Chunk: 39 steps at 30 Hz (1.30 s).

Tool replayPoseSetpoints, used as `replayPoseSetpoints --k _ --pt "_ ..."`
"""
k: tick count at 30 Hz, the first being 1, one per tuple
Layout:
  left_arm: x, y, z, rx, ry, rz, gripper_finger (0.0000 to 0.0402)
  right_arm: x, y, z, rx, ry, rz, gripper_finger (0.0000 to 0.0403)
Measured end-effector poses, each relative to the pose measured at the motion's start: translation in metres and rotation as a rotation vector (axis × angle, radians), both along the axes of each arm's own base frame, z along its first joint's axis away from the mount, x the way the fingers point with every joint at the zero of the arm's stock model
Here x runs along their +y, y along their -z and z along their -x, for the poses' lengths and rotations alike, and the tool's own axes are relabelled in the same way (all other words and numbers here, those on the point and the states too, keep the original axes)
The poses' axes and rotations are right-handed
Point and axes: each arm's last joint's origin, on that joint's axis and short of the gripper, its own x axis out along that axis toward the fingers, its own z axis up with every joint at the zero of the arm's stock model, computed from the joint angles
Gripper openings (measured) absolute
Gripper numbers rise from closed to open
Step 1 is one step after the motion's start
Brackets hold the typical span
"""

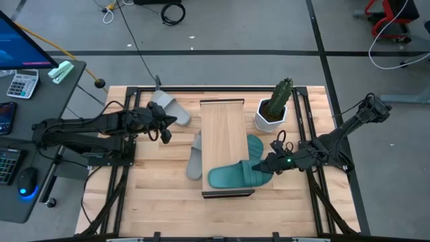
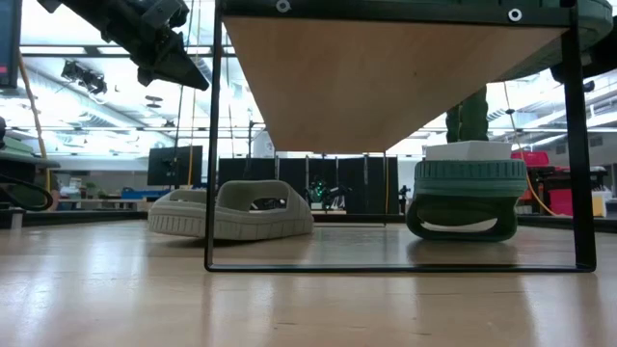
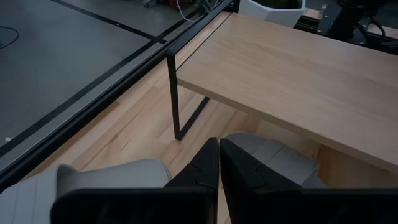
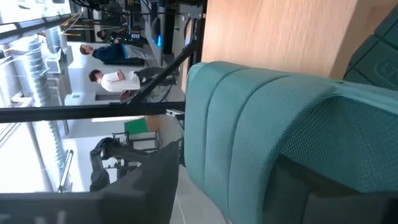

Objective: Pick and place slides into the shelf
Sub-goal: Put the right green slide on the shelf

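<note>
Shelf: the shelf stood in the middle of the slatted tabletop, its long axis running from the far edge toward the near edge; light plank top on a dark end frame.

Teal slide on top: one teal slide lay across the near end of the shelf top, overhanging toward the right edge of the table.

Right gripper: the right gripper was at that slide's right end, fingers still part open around its strap; in the right wrist view the ribbed teal strap filled the space between the dark fingers.

Second teal slide: another teal slide sat on the tabletop just beside the shelf's right side, partly under the plank; in the low view it showed right of centre under the plank.

Grey slide, near left: a light grey slide lay on the tabletop along the shelf's left side, partly tucked beneath it.

Grey slide, far left: a second grey slide lay near the far edge, left of the shelf.

Left gripper: the left gripper hovered above the tabletop between the two grey slides, fingers pressed together and empty, as the left wrist view showed.

Cactus pot: a white pot with a cactus stood near the far right corner, just beside the shelf.
</note>
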Motion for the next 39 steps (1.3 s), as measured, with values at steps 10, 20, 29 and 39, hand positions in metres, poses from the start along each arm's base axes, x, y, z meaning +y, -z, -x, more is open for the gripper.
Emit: replayPoseSetpoints --k 10,20,29,39 --pt "0.0 0.0 0.0 0.0 0.0 0.0 0.0016 0.001 0.002 0.001 0.02 -0.034 0.005 0.0194" --pt "0.0 0.0 0.0 0.0 -0.001 0.0 0.0029 0.001 0.002 0.001 0.024 -0.047 -0.003 0.0193" --pt "0.0 0.0 0.0 0.0 -0.001 0.0 0.0024 -0.005 0.002 -0.003 0.041 -0.074 -0.028 0.0193" --pt "0.0 0.0 0.0 0.001 -0.001 0.0 0.0033 -0.015 -0.022 -0.006 0.161 -0.122 0.09 0.0192"
